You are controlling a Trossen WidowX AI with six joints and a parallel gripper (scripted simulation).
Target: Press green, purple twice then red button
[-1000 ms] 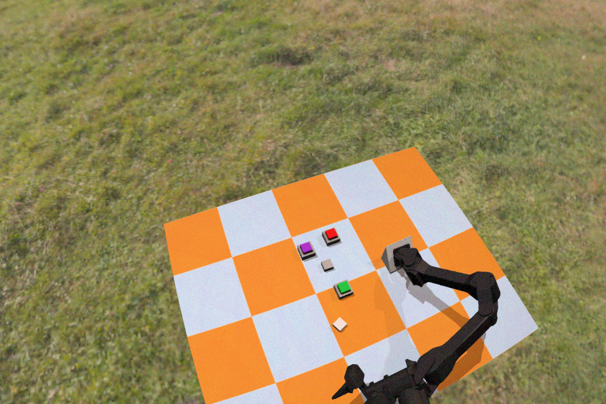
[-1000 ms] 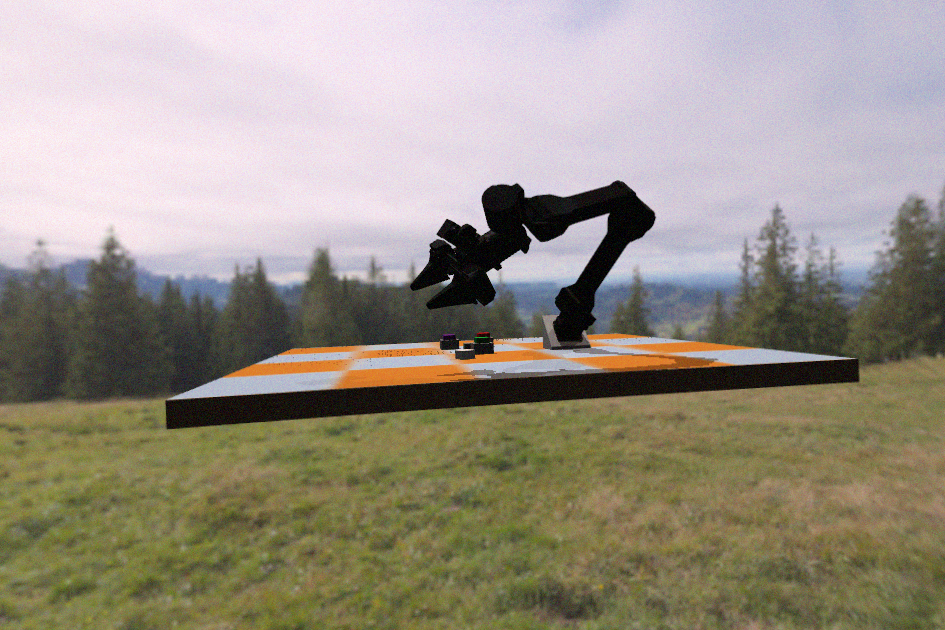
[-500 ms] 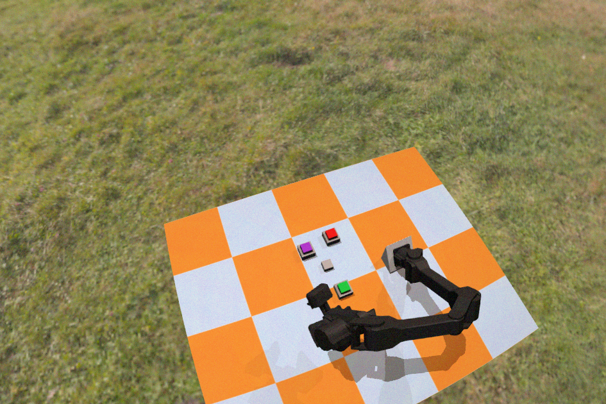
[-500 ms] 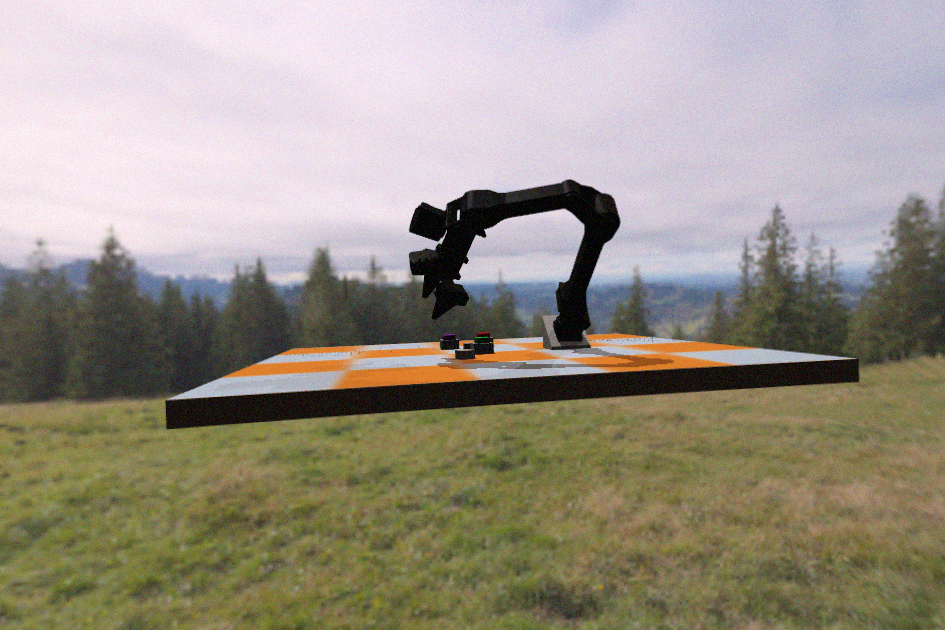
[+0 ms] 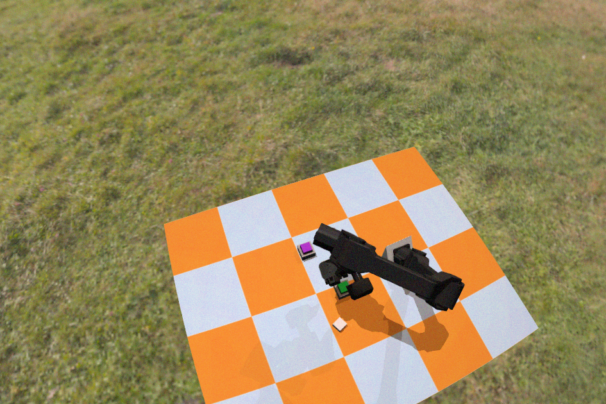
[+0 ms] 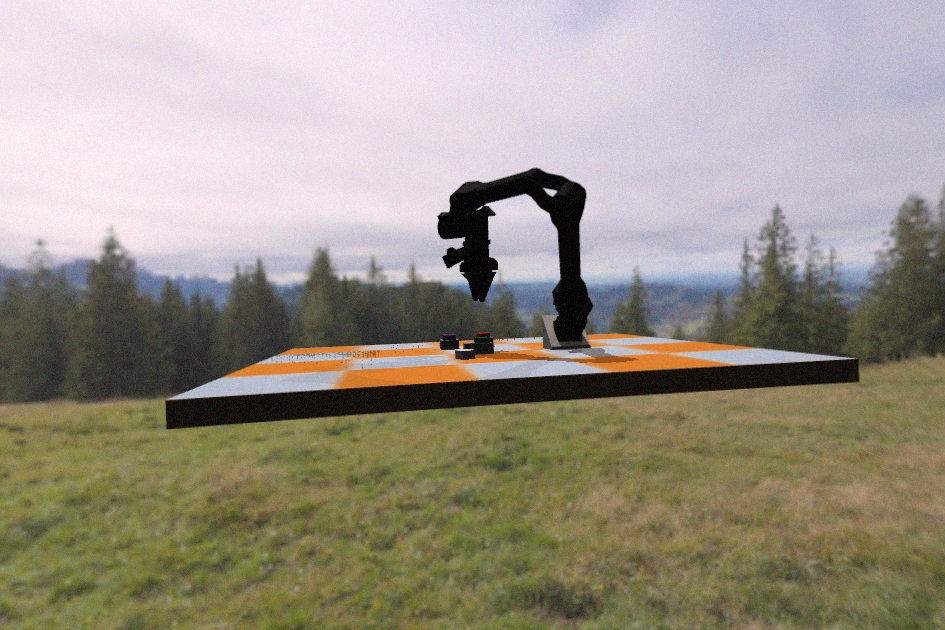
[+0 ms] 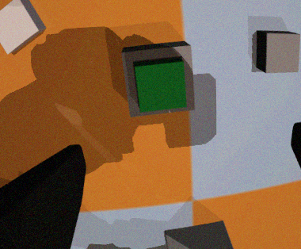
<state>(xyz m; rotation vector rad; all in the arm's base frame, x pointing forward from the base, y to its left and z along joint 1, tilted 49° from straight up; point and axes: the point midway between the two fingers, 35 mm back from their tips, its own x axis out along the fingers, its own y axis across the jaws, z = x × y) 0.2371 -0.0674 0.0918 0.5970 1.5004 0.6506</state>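
Observation:
My gripper point(image 6: 479, 299) point(image 7: 192, 146) is open and empty, pointing down well above the table near the green button. The green button point(image 5: 343, 288) point(image 7: 161, 86) stands in a grey housing; in the wrist view it lies beyond the fingertips, a little left of the middle between them. The purple button point(image 5: 306, 247) point(image 6: 448, 336) stands to the left of the arm in the top view. The red button point(image 6: 483, 334) shows as a small red cap behind the green button in the exterior view; the arm hides it in the top view. No button is touched by the fingers.
A whitish block point(image 5: 339, 324) point(image 6: 464, 353) point(image 7: 14, 25) lies near the green button. A grey block point(image 7: 283, 52) lies on its other side. The arm's grey base mount point(image 5: 388, 253) stands to the right. The checkered table point(image 5: 265, 276) ends at grass.

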